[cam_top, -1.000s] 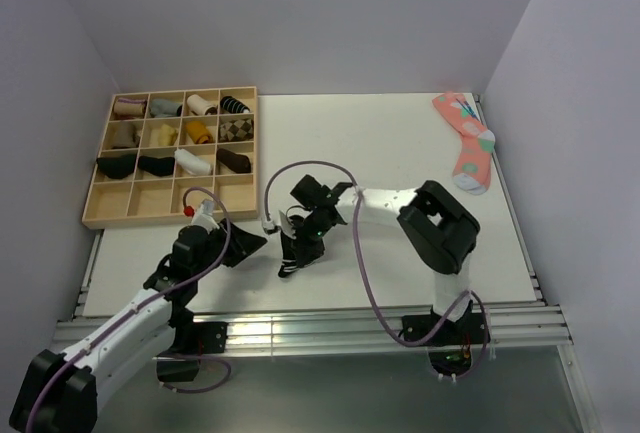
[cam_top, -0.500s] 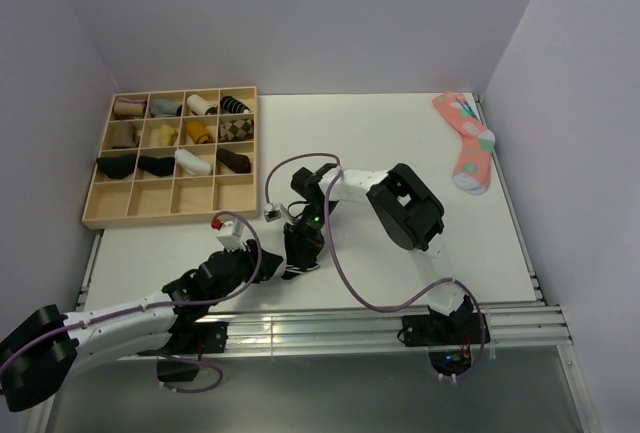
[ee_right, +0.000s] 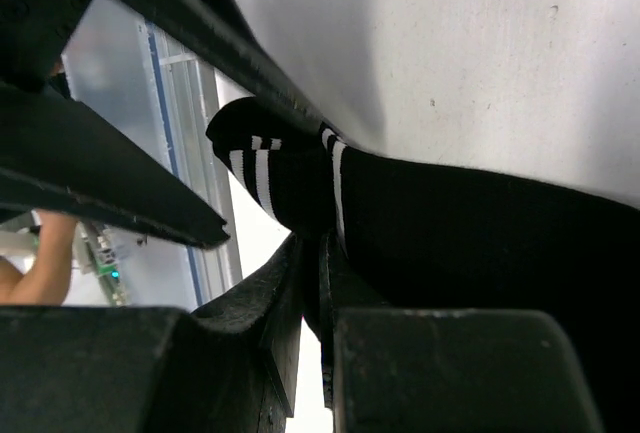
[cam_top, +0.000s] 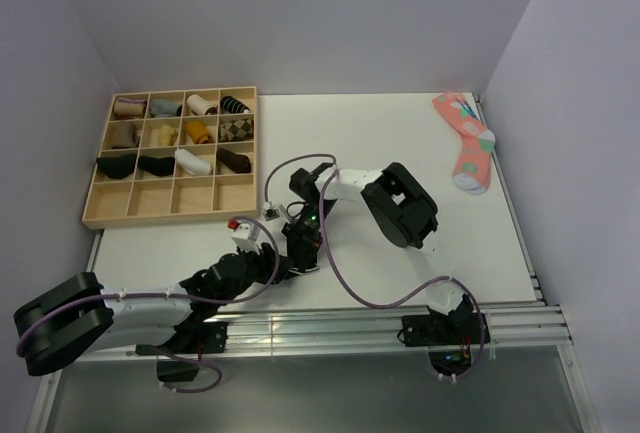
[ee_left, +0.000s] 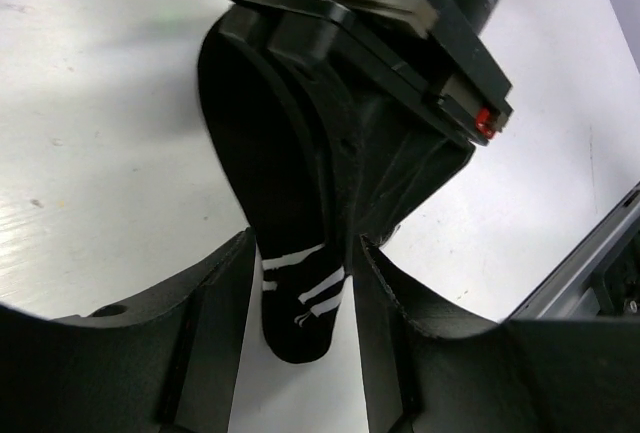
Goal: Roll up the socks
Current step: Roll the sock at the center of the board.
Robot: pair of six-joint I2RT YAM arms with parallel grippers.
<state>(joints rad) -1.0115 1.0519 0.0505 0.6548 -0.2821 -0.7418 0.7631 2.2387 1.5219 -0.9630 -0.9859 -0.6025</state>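
Top view, left to right. Wooden compartment tray (cam_top: 98,215) at the table's (cam_top: 400,133) far left, its upper cells holding rolled socks. Left gripper (ee_left: 302,253) low near the front edge, jaws partly apart, straddling the white-striped cuff of the black socks (ee_left: 295,323). The socks lie on the table in the right gripper (ee_right: 318,253), whose jaws are pinched narrowly on the black knit. Pink patterned sock (cam_top: 465,143) lies flat at the far right.

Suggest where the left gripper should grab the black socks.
Take the striped cuff end, probably: it pokes free past the right gripper, which pinches the socks mid-body. Bring the left gripper in from the near edge of the table, straddling the cuff's width.
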